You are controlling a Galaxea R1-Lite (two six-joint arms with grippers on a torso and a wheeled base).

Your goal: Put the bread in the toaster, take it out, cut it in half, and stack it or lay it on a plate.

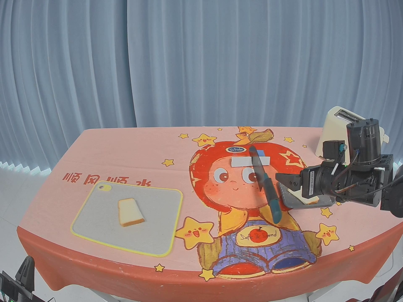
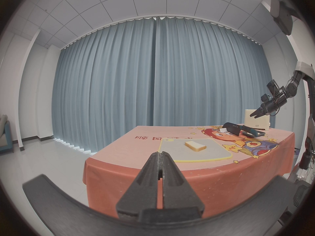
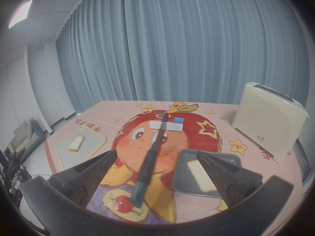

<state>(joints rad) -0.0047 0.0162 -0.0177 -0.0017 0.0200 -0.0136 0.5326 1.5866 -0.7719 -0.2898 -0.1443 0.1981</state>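
There are two bread pieces. The first bread piece (image 3: 200, 176) lies on the one gray plate (image 3: 183, 184), under the right claw (image 1: 289, 181). That claw's fingers are spread apart and hold nothing, and in the head view it hides most of this piece, maybe a half slice. The second bread piece (image 1: 130, 212) lies on the one cutting board (image 1: 105, 227), well apart from that claw. One knife (image 1: 264, 181) lies just beside the plate and one toaster (image 1: 336, 126) stands behind. The left claw (image 2: 160, 154), pressed together, hangs off the table.
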